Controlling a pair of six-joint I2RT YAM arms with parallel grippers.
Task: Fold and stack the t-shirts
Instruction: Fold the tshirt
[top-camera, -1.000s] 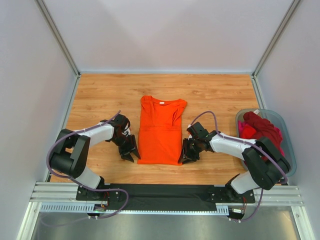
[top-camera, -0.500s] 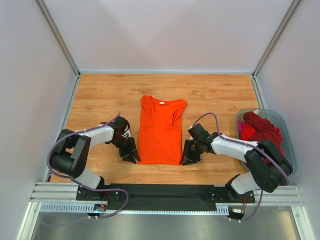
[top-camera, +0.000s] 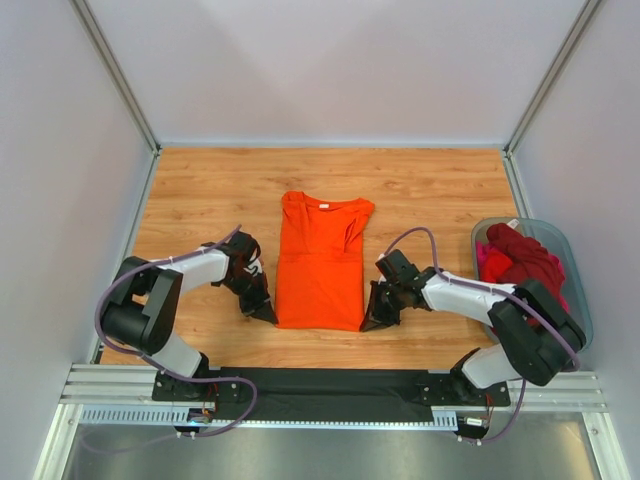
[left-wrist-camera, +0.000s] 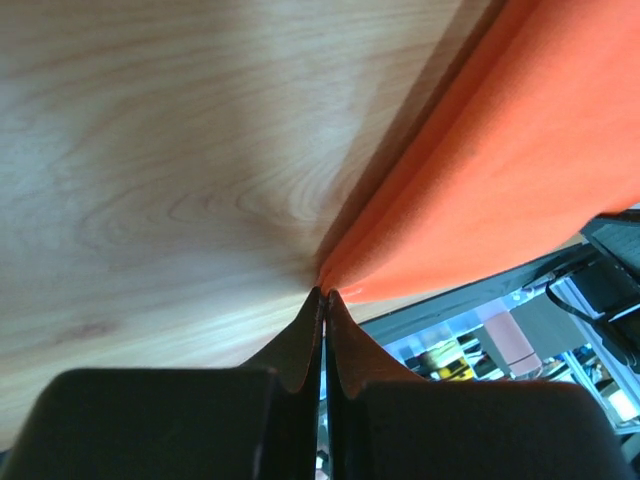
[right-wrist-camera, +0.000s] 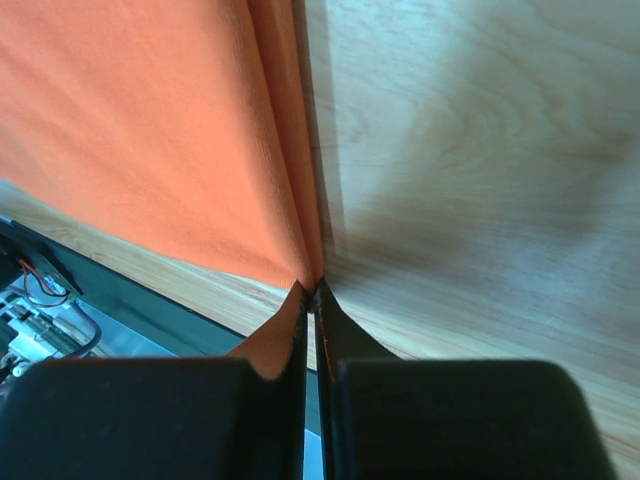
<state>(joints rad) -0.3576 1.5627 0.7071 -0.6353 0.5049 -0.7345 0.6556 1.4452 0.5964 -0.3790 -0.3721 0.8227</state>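
As our left pincer (left-wrist-camera: 323, 295) and right pincer (right-wrist-camera: 310, 290) clamp the orange t-shirt (top-camera: 320, 265) at its lower-frame corners, we ready an even fold.

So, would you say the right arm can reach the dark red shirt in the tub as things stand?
Probably not yet: the tub sits open beside the right arm, nothing between, but its jaws are shut on a near corner of the orange t-shirt.

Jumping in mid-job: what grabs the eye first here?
The orange t-shirt lies flat at the centre of the wooden table, sides folded in. The left gripper and right gripper are each shut on a near corner of it. At the right edge, a grey-blue tub holds dark red and pink shirts.
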